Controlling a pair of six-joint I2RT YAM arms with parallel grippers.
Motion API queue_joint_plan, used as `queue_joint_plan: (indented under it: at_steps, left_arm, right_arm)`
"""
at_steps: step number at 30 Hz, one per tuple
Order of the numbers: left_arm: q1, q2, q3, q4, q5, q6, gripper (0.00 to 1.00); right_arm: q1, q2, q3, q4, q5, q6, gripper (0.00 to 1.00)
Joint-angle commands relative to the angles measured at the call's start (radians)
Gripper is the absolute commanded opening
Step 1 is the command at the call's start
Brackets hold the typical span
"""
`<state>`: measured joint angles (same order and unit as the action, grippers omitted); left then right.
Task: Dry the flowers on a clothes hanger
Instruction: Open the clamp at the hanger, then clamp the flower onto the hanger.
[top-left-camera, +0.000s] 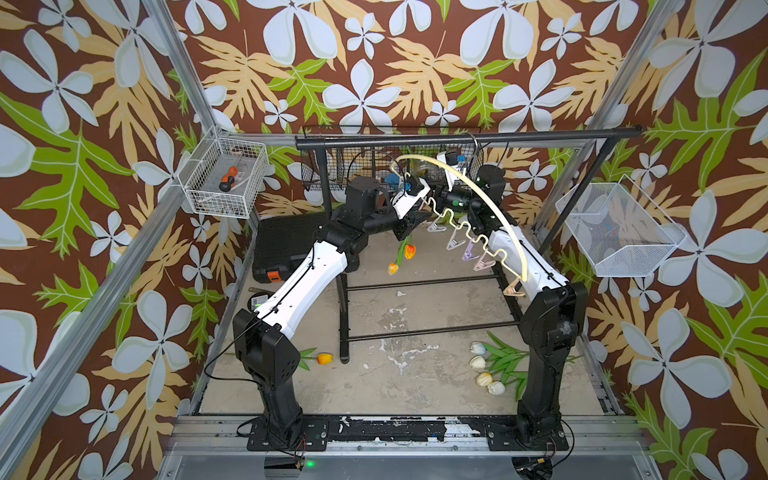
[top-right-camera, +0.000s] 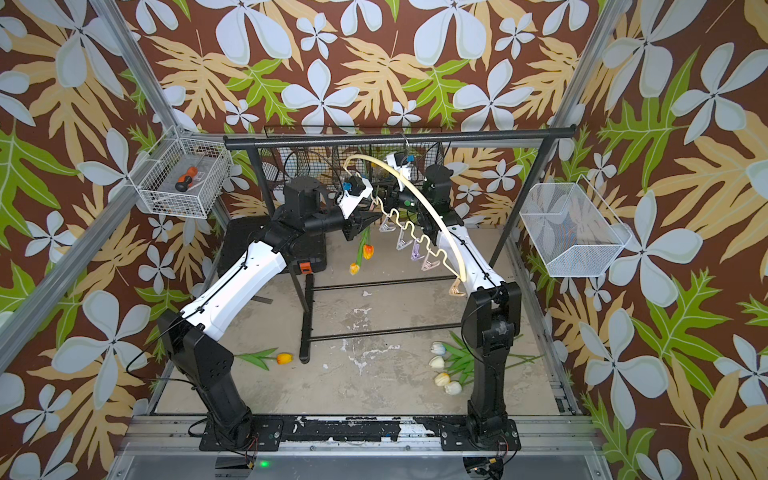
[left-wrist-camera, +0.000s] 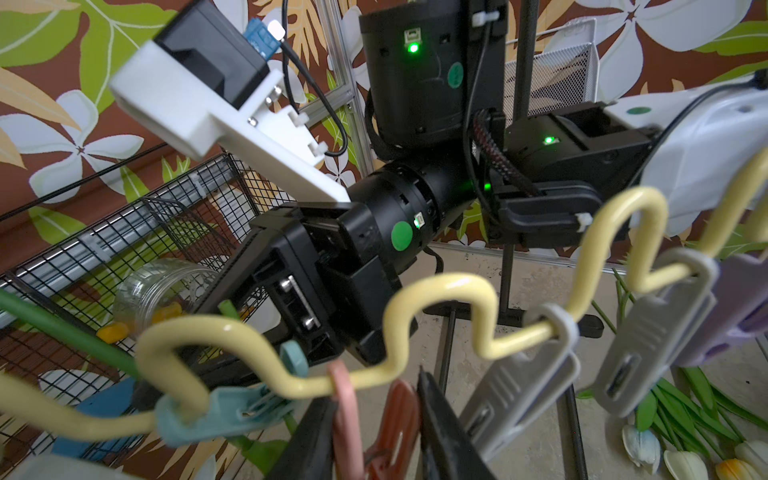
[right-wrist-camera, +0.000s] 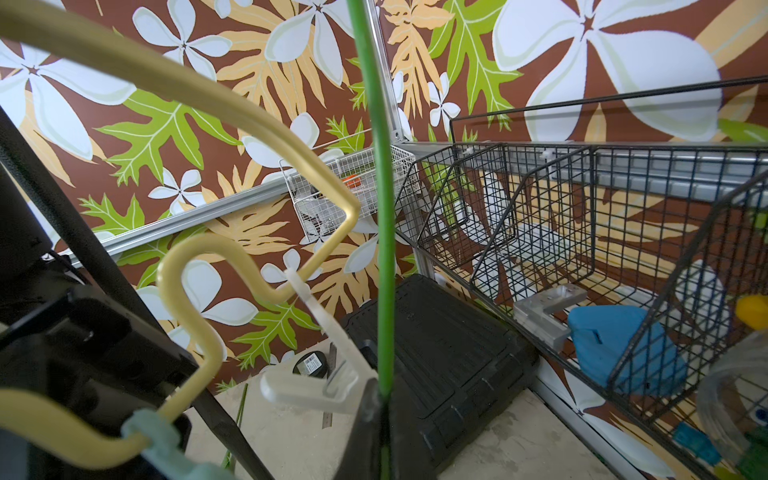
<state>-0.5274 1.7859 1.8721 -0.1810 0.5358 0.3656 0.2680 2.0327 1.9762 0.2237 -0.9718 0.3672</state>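
The left gripper (left-wrist-camera: 374, 399) is found clamped on the pink clothespin (left-wrist-camera: 347, 415) of the clothes hanger (left-wrist-camera: 440, 284). The right gripper (right-wrist-camera: 384, 399) is clenched on a green tulip stem (right-wrist-camera: 382, 249) just beside the hanger's wavy bar. The peg should be squeezed fully open before the stem is seated. Two orange heads (top-left-camera: 409, 251) hang downward below the hanger. Cream tulips (top-left-camera: 484, 365) lie on the floor (top-left-camera: 415, 374) well below it.

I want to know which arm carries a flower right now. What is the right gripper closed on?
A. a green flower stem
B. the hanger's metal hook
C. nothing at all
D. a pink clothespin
A: in the right wrist view the right gripper is shut on a thin green stem that rises straight from between its jaws.
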Motion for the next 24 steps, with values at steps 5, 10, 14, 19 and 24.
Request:
queue_joint_plan:
  at_steps: [5, 10, 14, 19, 24]
  left_arm:
    - [-0.002, -0.023, -0.019, 0.068, 0.075, -0.06, 0.24]
    - [-0.002, -0.025, -0.03, 0.09, 0.091, -0.082, 0.23]
    - [-0.002, -0.022, -0.03, 0.107, 0.099, -0.105, 0.22]
    - [-0.002, -0.013, -0.02, 0.123, 0.105, -0.132, 0.22]
    - [-0.002, -0.002, -0.012, 0.123, 0.107, -0.141, 0.22]
  right_arm:
    - [0.002, -0.055, -0.12, 0.082, 0.039, 0.037, 0.0]
    - [-0.013, -0.123, -0.275, 0.212, 0.104, 0.117, 0.0]
    - [-0.025, -0.171, -0.396, 0.324, 0.132, 0.189, 0.0]
    - [-0.035, -0.21, -0.475, 0.386, 0.149, 0.252, 0.0]
    - [-0.046, -0.252, -0.549, 0.429, 0.145, 0.299, 0.0]
